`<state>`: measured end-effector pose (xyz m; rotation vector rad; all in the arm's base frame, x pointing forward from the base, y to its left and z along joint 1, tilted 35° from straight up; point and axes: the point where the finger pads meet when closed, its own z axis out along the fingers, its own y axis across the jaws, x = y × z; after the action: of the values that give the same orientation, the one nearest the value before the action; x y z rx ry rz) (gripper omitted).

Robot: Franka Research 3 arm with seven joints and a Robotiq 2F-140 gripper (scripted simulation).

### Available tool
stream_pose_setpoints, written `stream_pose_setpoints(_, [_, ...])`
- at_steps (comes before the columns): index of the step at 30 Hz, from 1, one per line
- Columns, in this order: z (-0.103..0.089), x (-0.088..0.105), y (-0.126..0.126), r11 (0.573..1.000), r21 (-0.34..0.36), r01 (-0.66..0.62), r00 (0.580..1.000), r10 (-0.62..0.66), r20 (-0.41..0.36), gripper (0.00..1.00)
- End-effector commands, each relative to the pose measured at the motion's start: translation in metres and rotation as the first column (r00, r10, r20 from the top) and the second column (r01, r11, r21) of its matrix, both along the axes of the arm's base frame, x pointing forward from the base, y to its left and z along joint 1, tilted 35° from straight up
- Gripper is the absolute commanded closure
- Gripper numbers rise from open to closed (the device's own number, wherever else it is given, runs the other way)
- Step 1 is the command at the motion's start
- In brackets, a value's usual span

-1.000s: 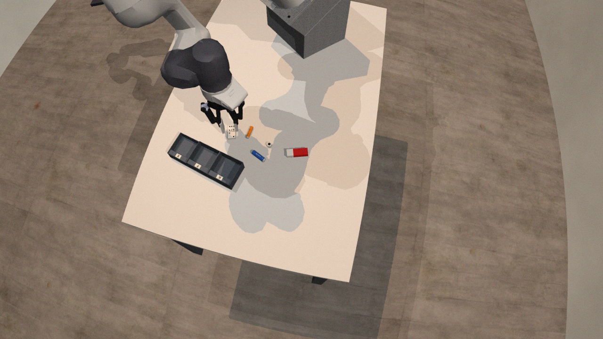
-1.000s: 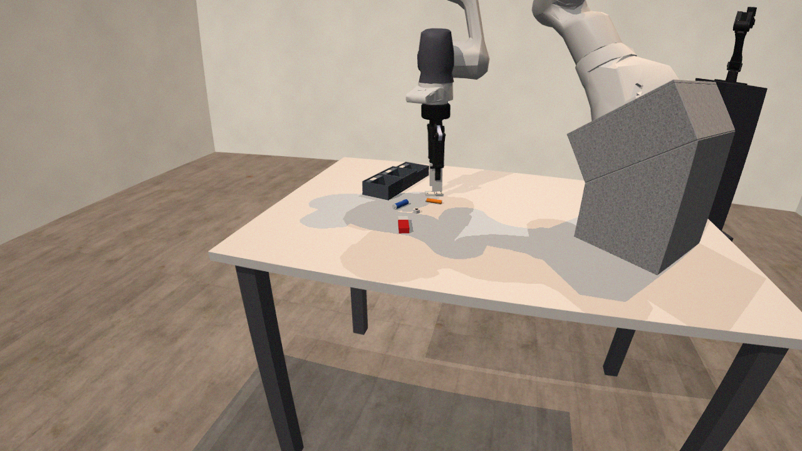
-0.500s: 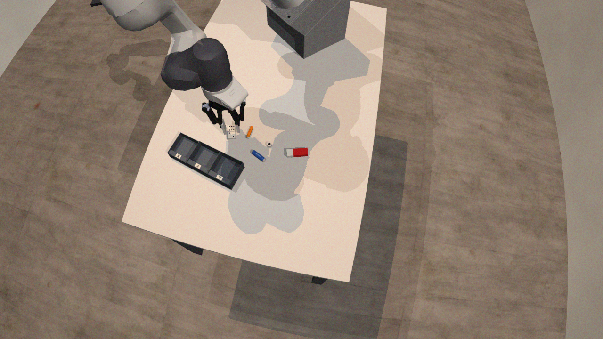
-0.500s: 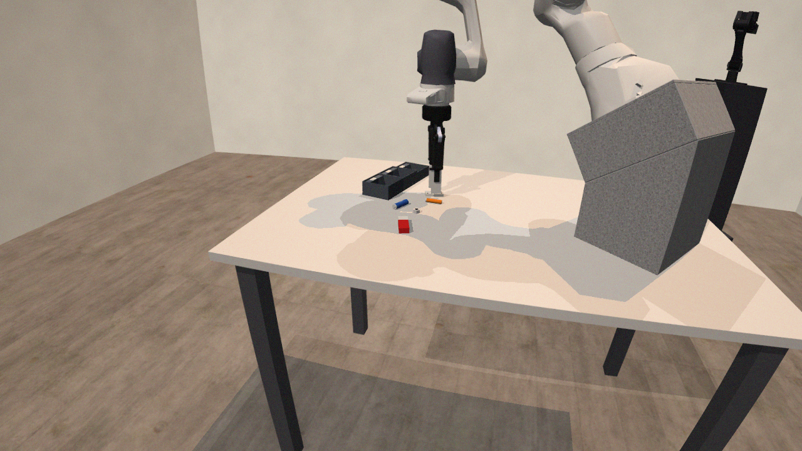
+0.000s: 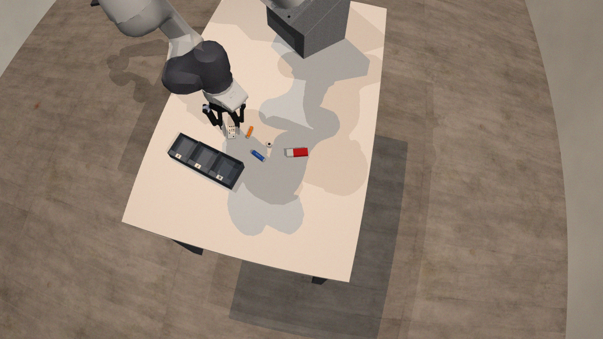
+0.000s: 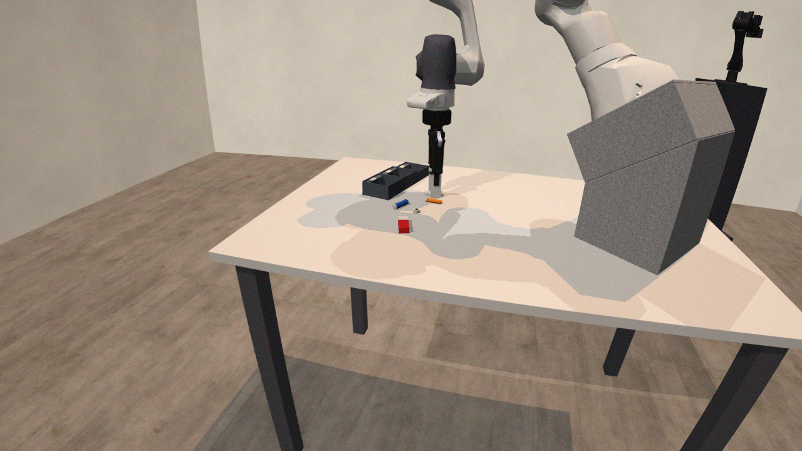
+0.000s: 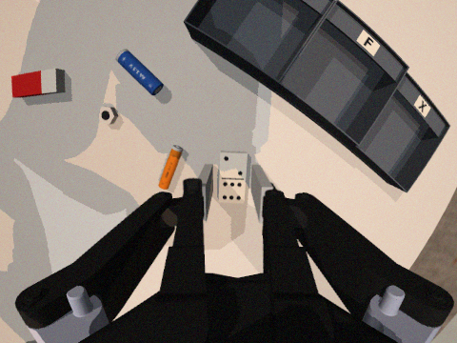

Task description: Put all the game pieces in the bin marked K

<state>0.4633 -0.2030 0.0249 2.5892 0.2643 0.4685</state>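
A white domino (image 5: 231, 132) (image 7: 232, 177) lies flat on the table, a little to the right of the bin row. My gripper (image 5: 231, 126) (image 6: 435, 180) (image 7: 231, 177) is down at the table with one finger on each side of the domino. It is partly open, and gaps show between the pads and the domino. The dark row of three bins (image 5: 182, 137) (image 6: 374, 189) (image 7: 407, 181) stands to the left. Its K compartment (image 5: 238, 172) is the end one nearest the blue battery, and it looks empty.
An orange battery (image 5: 249, 132) (image 6: 433, 200) (image 7: 170, 168) lies close beside the domino. A blue battery (image 5: 257, 155) (image 6: 400, 204) (image 7: 140, 71), a small nut (image 5: 268, 143) (image 6: 416, 210) (image 7: 109, 114) and a red-and-white block (image 5: 296, 152) (image 6: 404, 225) (image 7: 37, 83) lie further off. A large grey box (image 5: 312, 25) (image 6: 645, 179) stands at the table's far end.
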Motion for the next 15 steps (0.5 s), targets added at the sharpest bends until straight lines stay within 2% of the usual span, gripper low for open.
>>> stream_pose_setpoints(1, [-0.0006,0.0012,0.0013,1.0,0.018,0.022,0.999,-0.023,0.025,0.75])
stream_pose_setpoints(8, [-0.0005,0.0012,0.001,1.0,0.018,0.022,0.999,-0.023,0.025,0.75])
stream_pose_setpoints(9, [-0.0005,0.0012,0.001,1.0,0.018,0.022,0.999,-0.023,0.025,0.87])
stream_pose_setpoints(15, [-0.0005,0.0012,0.001,1.0,0.018,0.022,0.999,-0.023,0.025,0.87])
